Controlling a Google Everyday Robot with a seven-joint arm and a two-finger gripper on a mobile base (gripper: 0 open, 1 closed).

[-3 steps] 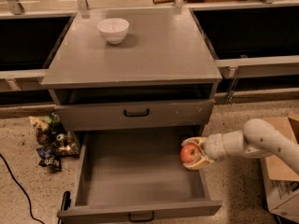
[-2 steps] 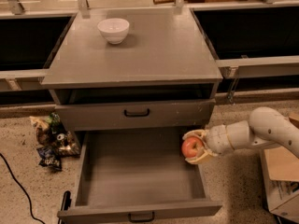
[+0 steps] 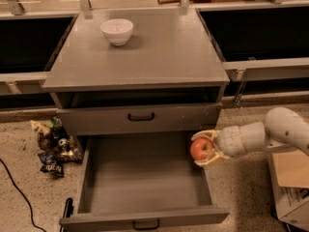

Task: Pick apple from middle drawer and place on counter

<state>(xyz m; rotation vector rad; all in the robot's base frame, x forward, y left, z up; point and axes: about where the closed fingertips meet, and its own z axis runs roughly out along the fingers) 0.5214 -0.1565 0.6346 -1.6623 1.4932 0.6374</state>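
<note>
The red apple [image 3: 201, 149] with a yellowish blush sits between the two cream fingers of my gripper [image 3: 206, 149], which is shut on it. The gripper holds it over the right wall of the open middle drawer [image 3: 145, 178], just below the closed drawer front [image 3: 140, 117] above. My white arm [image 3: 270, 132] reaches in from the right. The drawer's grey floor is bare. The grey counter [image 3: 154, 57] is above, with a white bowl [image 3: 117, 31] at its back left.
Snack bags [image 3: 53, 146] lie on the floor left of the drawer. A black cable [image 3: 17, 192] runs across the floor at the lower left. A cardboard box [image 3: 292, 187] stands at the lower right. Dark recessed sections flank the counter.
The gripper has lifted the apple slightly up and to the right, from inside the drawer's right side to above its right wall.
</note>
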